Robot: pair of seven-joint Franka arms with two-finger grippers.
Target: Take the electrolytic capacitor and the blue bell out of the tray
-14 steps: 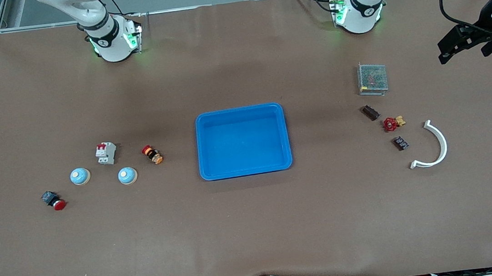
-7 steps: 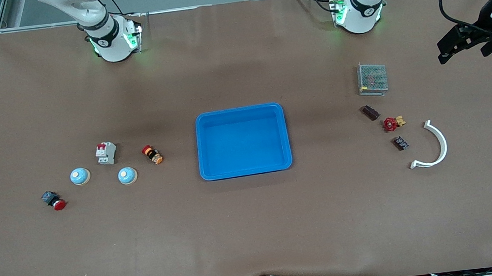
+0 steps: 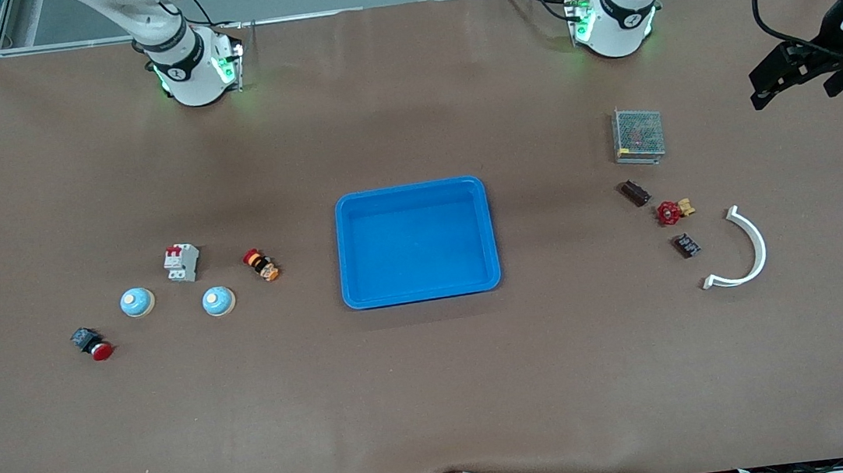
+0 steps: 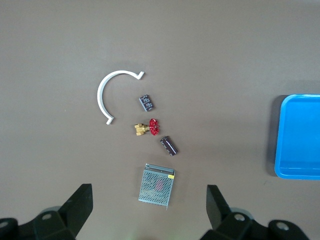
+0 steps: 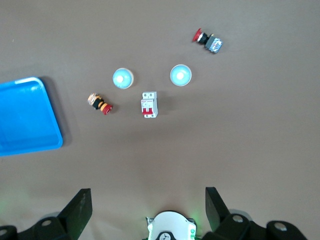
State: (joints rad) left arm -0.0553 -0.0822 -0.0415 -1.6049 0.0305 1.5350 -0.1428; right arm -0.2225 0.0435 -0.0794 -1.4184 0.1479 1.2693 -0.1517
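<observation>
Two dark capacitors lie toward the left arm's end of the table, one (image 3: 635, 193) (image 4: 169, 146) next to a red valve, the other (image 3: 686, 245) (image 4: 146, 102) nearer the front camera. Two pale blue bells (image 3: 137, 302) (image 3: 218, 301) (image 5: 180, 75) (image 5: 123, 78) sit toward the right arm's end. A blue tray (image 3: 348, 248) stands in the middle with nothing in it. My left gripper (image 3: 793, 84) (image 4: 149, 189) hangs open, high over the left arm's end. My right gripper (image 5: 148, 192) is open too, high over its own base, and holds nothing.
A mesh power supply (image 3: 639, 135), a red valve (image 3: 670, 212) and a white curved bracket (image 3: 744, 253) lie by the capacitors. A white circuit breaker (image 3: 181, 262), an orange-and-red switch (image 3: 261, 265) and a red push button (image 3: 92, 344) lie by the bells.
The right gripper's dark tip at the front view's edge has slid farther out of sight. The left arm and the objects have not moved.
</observation>
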